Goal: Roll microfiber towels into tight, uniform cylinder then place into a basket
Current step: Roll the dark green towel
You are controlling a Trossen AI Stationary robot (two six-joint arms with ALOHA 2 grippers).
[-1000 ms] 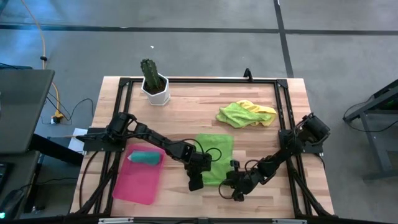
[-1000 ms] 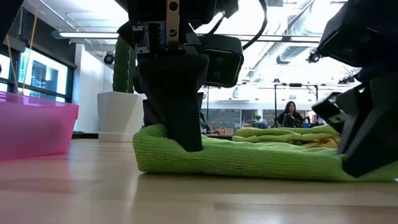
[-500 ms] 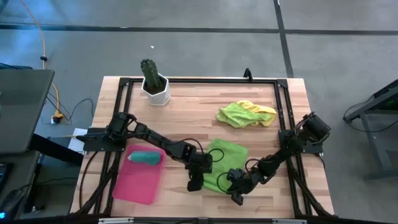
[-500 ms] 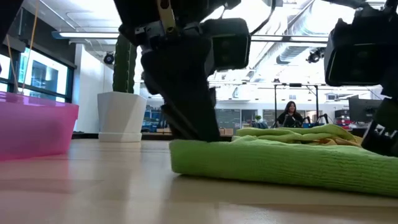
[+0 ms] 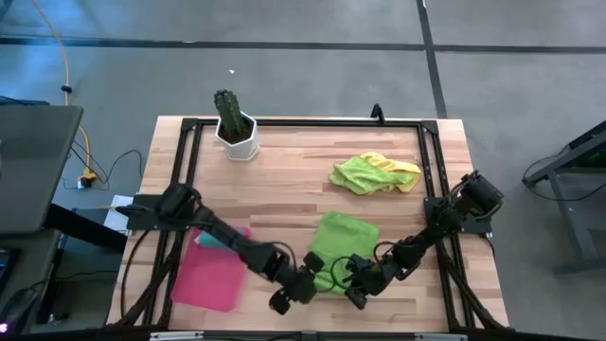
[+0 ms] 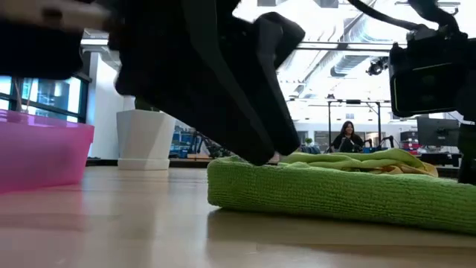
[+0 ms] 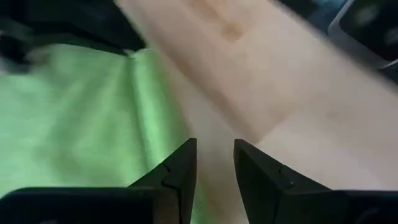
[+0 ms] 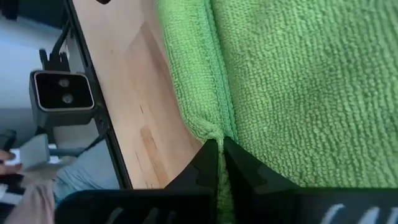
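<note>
Basket (image 5: 210, 281) holds 1 rolled teal towel (image 5: 204, 240) at far end

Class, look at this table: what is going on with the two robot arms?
Both arms work on a green towel lying folded near the table's front edge. The right gripper is shut on the towel's edge. The left gripper, fingers slightly apart, sits at the towel's other side, holding nothing. A teal towel already lies in the pink basket; two more towels wait behind.
</note>
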